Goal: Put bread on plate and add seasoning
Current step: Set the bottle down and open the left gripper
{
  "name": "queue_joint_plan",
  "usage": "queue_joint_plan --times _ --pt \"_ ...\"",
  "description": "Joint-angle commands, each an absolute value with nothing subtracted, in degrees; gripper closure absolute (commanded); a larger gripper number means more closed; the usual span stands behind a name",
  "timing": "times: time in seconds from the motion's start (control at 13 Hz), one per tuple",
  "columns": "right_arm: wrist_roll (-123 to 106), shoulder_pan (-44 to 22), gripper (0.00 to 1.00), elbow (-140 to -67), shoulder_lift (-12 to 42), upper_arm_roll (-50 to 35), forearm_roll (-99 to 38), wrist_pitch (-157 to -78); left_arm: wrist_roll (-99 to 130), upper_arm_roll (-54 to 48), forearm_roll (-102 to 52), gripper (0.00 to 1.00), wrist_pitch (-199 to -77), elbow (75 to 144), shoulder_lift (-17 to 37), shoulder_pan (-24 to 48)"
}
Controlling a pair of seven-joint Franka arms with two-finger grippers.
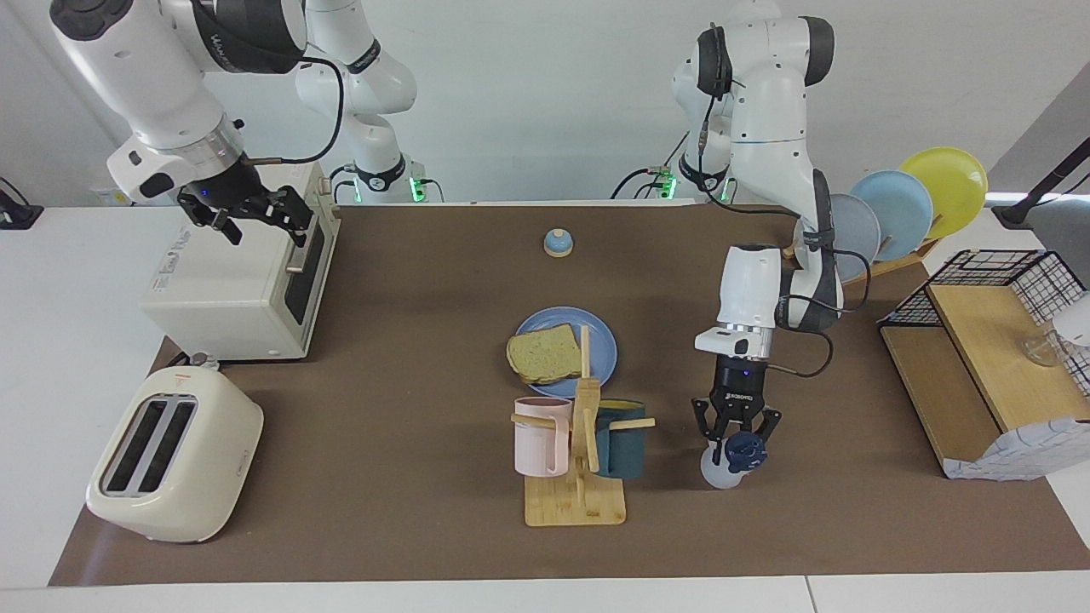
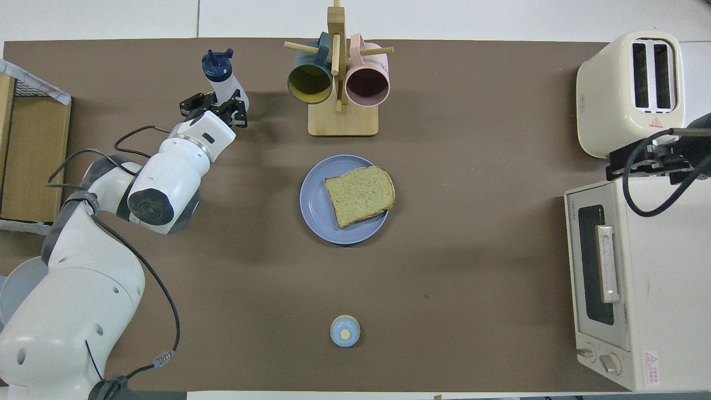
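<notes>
I see the seasoning [image 1: 725,466], a translucent white bottle with a navy looped cap, standing tilted on the bench [image 1: 409,340] beside the mug rack [image 1: 579,460], toward the left arm's end. The left gripper [image 1: 736,436] has its fingers clenched on the bottle well below the cap. The bread [image 1: 545,353] lies on the blue plate [image 1: 603,340], nearer the robots than the rack. The right gripper [image 1: 255,220] waits, fingers spread, over the toaster oven [image 1: 230,289]. A bell [image 1: 558,243] and toaster [image 1: 170,455] stand well apart
</notes>
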State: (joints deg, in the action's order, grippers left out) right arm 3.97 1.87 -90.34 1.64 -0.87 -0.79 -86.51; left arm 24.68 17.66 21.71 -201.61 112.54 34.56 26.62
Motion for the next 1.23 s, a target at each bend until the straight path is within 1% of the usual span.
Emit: queue_joint_plan --times 0.0,0.08,0.23,0.62,0.77,0.85,1.08,1.16 --pt "2.81 2.46 0.0 -91.67 0.53 -1.05 -0.7 -86.66 24.7 17.4 23.03 0.48 -200.92 115.93 33.93 25.75" --pt "2.81 2.37 0.0 -91.58 0.53 -1.05 -0.7 -86.66 24.7 17.4 23.03 0.35 -200.92 116.36 33.84 25.75" --pt "2.81 2.37 0.0 -91.58 0.53 -1.05 -0.7 -86.66 24.7 17.4 23.03 0.2 -200.92 116.72 33.66 25.75" --pt "2.81 2.37 0.0 -91.58 0.53 -1.05 -0.7 -86.66 24.78 17.32 23.03 0.17 -200.92 117.33 33.4 25.32" --pt "2.81 2.46 0.0 -91.67 0.53 -1.05 -0.7 -86.66 24.79 17.31 23.03 0.13 -200.92 117.77 32.88 25.31" --pt "2.81 2.37 0.0 -91.58 0.53 -1.05 -0.7 -86.66 24.79 17.31 23.03 0.12 -200.92 119.08 32.0 25.31" --pt "2.81 2.37 0.0 -91.58 0.53 -1.05 -0.7 -86.66 24.79 17.31 23.03 0.0 -200.92 123.82 27.26 25.57" --pt "2.81 2.46 0.0 -91.67 0.53 -1.05 -0.7 -86.66 24.79 17.31 23.03 0.0 -200.74 125.58 25.42 25.84"
